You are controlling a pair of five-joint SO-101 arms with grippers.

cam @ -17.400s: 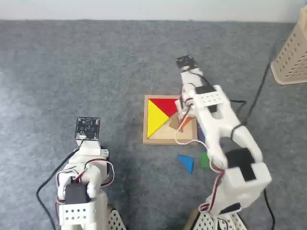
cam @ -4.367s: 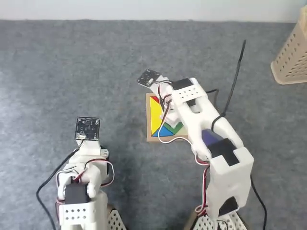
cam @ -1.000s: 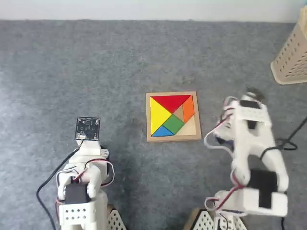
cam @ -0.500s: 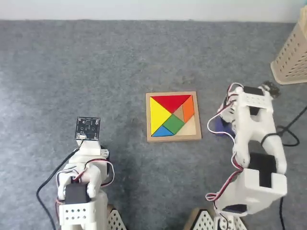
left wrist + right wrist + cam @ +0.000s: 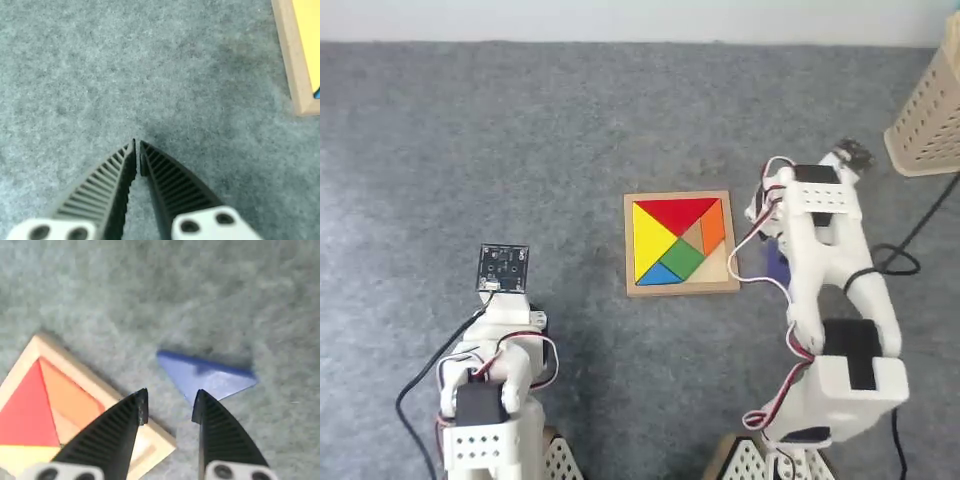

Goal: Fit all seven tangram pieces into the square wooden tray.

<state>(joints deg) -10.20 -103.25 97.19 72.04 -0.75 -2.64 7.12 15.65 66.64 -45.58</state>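
- right gripper [image 5: 170, 395]: jaws apart, empty; over the carpet [image 5: 520, 140], between tray corner and purple triangle
- purple triangle [image 5: 207, 375]: flat on carpet just beside wooden tray [image 5: 682, 290] (outside it); other coloured pieces sit inside
- left gripper [image 5: 136, 145]: jaws closed, empty; over carpet

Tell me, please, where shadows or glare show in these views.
High view: even, soft light, no glare on the wooden tray. Right wrist view: the loose triangle carries a pale sheen and a dark shadow along one edge. Left wrist view: a faint shadow on the carpet under the left tool.
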